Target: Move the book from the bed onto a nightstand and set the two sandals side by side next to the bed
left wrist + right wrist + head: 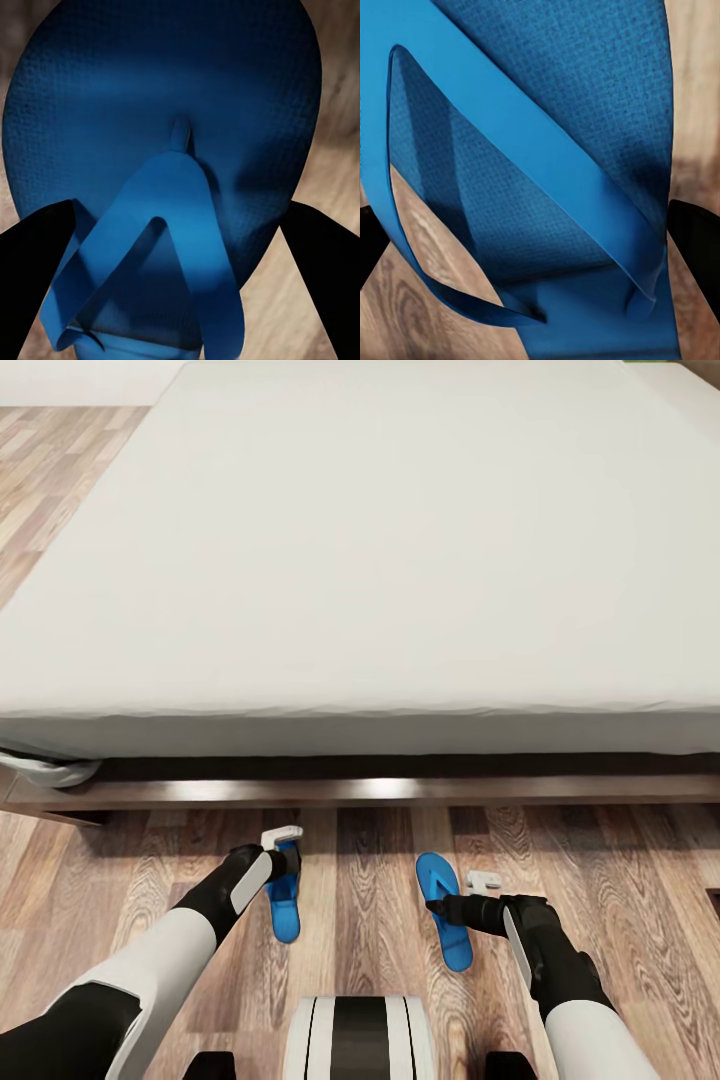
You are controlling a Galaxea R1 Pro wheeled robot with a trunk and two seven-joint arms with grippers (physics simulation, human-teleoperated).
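— Sandals, where are they?
— Both on the plank floor (380, 880) beside the bed (360, 560): left sandal (284, 905) at the left gripper (283, 847), right sandal (443, 910) at the right gripper (470, 890).
— Fingers?
— Left fingers (34, 277) spread wide, straddling the sole; right fingers (697, 232) likewise apart, flanking it; neither is squeezing.
— Texture?
— Wrist views reveal pebbled blue soles and smooth Y-straps.

Matt pebbled-rubber blue sandals (445, 910), glossy wood-plank floor (620, 890), smooth cloth-like mattress (380, 560)
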